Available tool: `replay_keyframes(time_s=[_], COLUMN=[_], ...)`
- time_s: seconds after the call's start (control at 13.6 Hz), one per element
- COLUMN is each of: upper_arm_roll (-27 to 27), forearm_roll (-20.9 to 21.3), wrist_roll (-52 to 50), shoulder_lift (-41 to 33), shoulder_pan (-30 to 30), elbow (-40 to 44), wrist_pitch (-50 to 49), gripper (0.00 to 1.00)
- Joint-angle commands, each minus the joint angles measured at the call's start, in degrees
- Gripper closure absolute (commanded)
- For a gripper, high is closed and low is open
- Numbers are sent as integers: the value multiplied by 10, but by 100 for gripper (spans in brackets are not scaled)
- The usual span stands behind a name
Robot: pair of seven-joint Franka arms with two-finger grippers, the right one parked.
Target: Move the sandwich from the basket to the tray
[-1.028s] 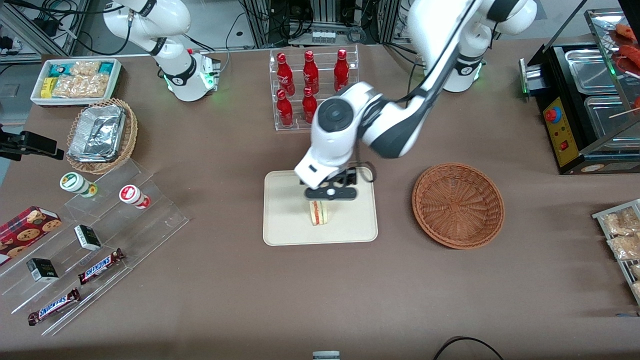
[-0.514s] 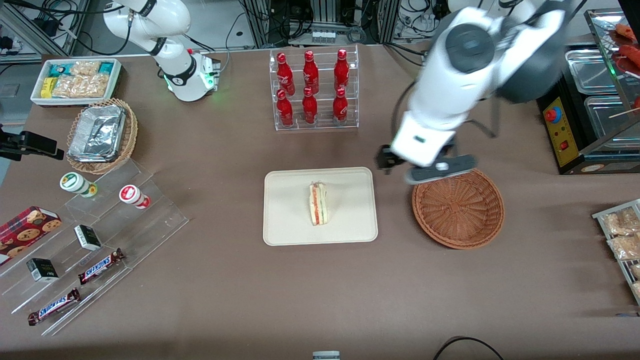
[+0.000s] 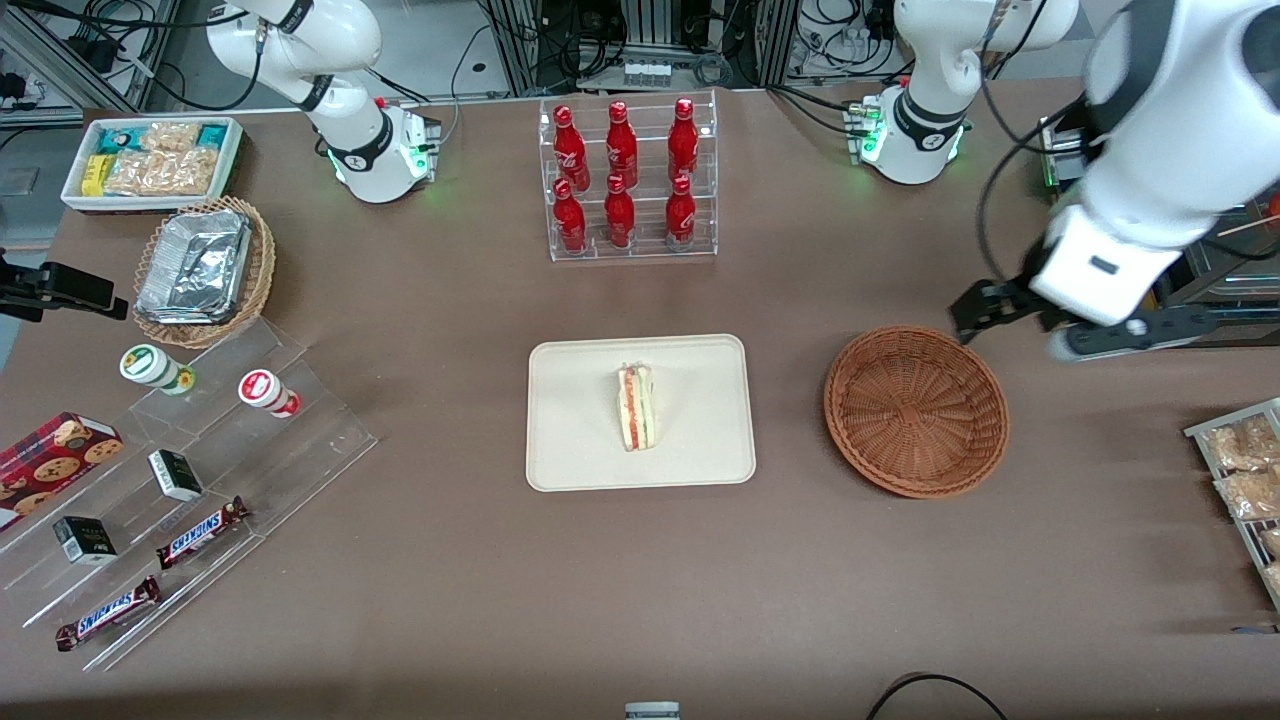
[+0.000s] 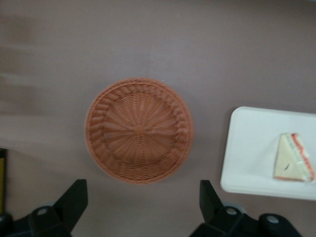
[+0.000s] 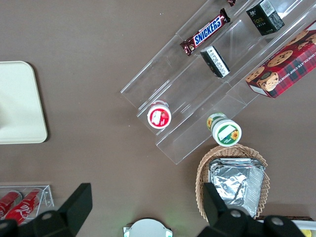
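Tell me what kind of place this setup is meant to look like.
Probably a mock snack counter in a robot lab: a rack of red bottles, Snickers bars on clear steps, and a sandwich on a tray. The gripper, fingers open, hangs above the empty basket.

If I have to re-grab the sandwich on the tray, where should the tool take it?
Come from above and close across the two flat bread faces of the sandwich, near its middle. It stands on the tray with the red and green cut edge up, so the faces are exposed. The tool is open, high near the basket.
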Motion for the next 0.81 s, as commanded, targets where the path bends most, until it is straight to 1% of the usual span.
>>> replay_keyframes(time_s=[0.0, 0.07, 0.22, 0.51, 0.66, 0.73], upper_arm_roll=[-8, -8, -8, -8, -7, 3], forearm_roll=[-8, -8, -8, 9, 9, 9], wrist_roll=[96, 131, 166, 158, 156, 156], shoulder_lift=[-47, -49, -56, -44, -25, -18], shoulder_pan=[41, 54, 76, 71, 62, 57], elbow=[-42, -41, -42, -33, 1, 14], wrist_pitch=[-24, -35, -40, -36, -38, -39], gripper=[0, 0, 0, 0, 0, 0])
